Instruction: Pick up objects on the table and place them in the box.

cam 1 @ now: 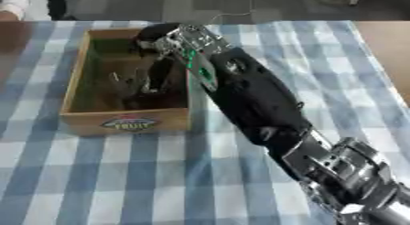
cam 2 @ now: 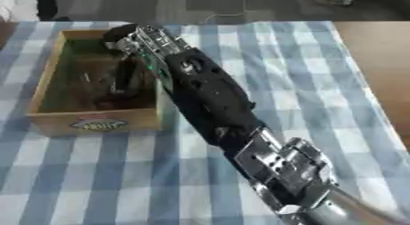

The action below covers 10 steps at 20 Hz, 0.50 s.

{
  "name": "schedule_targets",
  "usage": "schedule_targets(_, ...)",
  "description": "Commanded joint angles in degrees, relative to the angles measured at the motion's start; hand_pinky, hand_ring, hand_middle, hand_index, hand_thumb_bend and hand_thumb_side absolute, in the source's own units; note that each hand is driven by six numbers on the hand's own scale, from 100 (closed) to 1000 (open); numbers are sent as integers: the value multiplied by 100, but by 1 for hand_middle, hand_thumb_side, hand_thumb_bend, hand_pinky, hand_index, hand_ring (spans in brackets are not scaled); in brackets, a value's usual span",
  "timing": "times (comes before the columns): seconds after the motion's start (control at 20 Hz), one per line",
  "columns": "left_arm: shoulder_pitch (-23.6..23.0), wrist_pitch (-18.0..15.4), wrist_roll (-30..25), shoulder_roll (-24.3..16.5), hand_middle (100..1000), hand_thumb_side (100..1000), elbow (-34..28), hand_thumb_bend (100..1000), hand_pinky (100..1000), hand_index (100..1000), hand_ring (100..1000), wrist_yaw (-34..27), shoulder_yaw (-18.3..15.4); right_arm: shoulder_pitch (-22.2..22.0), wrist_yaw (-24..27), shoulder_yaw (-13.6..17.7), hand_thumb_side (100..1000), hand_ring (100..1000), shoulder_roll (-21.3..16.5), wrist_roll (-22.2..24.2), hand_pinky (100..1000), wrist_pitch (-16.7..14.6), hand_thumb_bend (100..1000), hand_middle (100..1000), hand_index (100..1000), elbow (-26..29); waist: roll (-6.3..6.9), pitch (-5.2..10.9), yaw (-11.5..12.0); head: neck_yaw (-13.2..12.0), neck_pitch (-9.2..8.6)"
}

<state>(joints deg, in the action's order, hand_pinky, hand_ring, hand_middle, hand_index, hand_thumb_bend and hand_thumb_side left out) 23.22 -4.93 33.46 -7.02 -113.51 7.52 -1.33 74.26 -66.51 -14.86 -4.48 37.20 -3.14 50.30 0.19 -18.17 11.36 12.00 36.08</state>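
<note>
Wooden box (cam 1: 80,114), left on the checked tablecloth (cam 1: 120,183): dark items inside, indistinct. Right hand (cam 1: 152,77) lowered into the box from the right, fingers pointing down among them; whether they grasp anything cannot be told. Left hand unseen.

Box (cam 1: 126,120): on the tablecloth (cam 1: 120,183), left of centre, towards the far side of the table.
Label (cam 1: 130,124): on the box's near outer wall.
Right arm (cam 1: 248,100): enters from the lower right corner, runs diagonally up-left across the cloth — it crosses over the box's right wall.
Right hand (cam 1: 152,80): inside the box, reaching down from the far right corner towards the floor.
Box contents: something lies low by the hand's fingers — possibly an object, cannot be made out.
Bare table (cam 2: 376,73): right of the cloth's edge.
</note>
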Motion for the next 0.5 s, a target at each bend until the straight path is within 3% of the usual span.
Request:
schedule_targets(0.05,52,-3,-12,-39,773,659,-108,100,770,656,785,-6,-3,197,169,61,392,947,-170,-71,851,57,454,771,948,384,41,157,-3,-7,-61)
schedule_targets(0.5,29,1,12,-50,773,657,-108,100,770,658,784,12,-22,204,831,49,365,924,-722,-122,825,399,443,738,929,1540,76,231,-85,-72,-16)
